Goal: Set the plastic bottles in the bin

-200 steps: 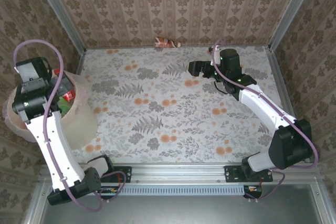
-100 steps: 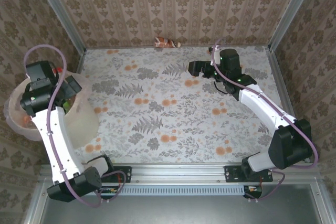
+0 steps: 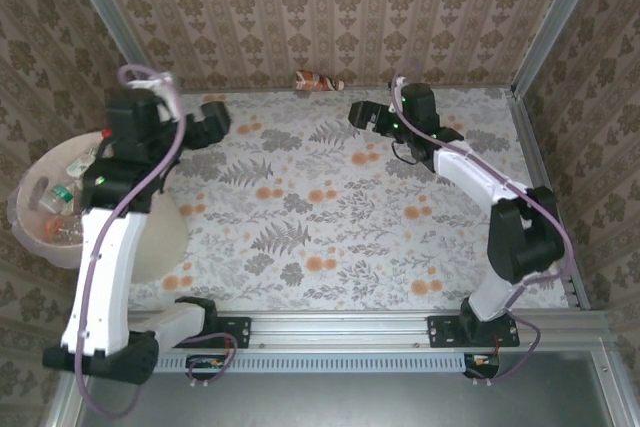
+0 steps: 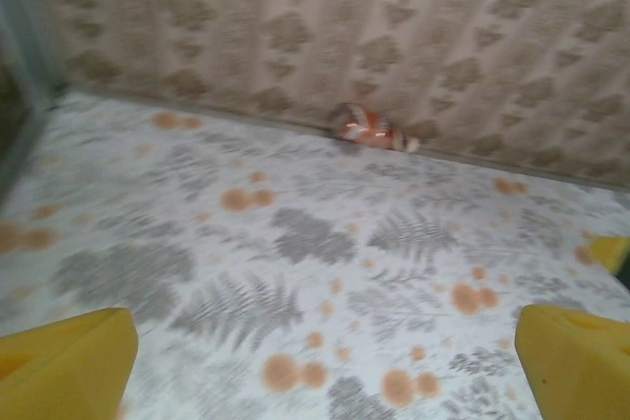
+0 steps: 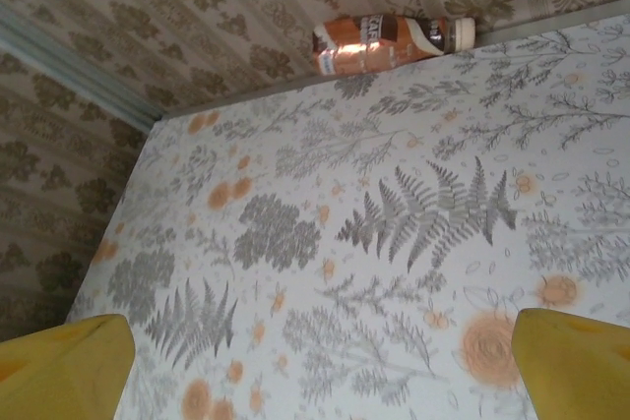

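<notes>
Several plastic bottles (image 3: 60, 209) lie in the bin (image 3: 162, 242). One orange-labelled bottle (image 5: 389, 38) is left on its side against the far wall, well ahead of both fingertip pairs. The left gripper (image 4: 325, 356) and right gripper (image 5: 325, 361) are spread wide and empty. Task judged nearly complete.

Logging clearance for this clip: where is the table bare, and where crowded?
Bare: the table from the near rail out to the left gripper and right gripper. One bottle lies at the far wall. Crowded: the bin, holding bottles.
</notes>
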`<action>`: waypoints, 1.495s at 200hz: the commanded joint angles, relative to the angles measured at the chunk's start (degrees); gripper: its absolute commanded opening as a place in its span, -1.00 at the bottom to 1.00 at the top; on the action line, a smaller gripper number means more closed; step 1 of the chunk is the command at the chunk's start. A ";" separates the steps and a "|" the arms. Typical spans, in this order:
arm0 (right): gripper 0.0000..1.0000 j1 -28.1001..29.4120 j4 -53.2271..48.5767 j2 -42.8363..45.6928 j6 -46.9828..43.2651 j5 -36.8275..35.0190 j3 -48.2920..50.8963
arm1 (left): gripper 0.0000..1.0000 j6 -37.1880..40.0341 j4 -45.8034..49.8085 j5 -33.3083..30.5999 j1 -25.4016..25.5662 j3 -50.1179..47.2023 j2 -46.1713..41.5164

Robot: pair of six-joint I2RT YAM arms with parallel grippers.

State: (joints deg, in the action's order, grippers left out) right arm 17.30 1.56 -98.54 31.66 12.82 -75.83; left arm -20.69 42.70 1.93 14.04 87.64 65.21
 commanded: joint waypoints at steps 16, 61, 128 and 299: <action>1.00 -1.46 -2.00 -13.34 6.09 2.95 -15.47 | 1.00 -2.65 -26.46 2.89 5.01 -3.00 15.53; 0.99 -1.74 1.50 -20.38 10.29 3.99 -21.76 | 1.00 -5.35 -36.09 2.84 4.43 7.00 37.09; 0.99 -4.05 -0.73 -10.82 4.28 2.55 -11.18 | 1.00 -17.14 -46.19 4.21 2.16 28.92 66.60; 0.99 -7.46 -6.04 10.09 -2.90 -3.97 6.40 | 1.00 -35.44 -42.77 4.69 2.50 65.18 100.29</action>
State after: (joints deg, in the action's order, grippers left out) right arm 10.00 -3.20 -90.70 30.33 10.74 -70.17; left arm -54.28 -0.19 8.73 15.70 150.21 165.03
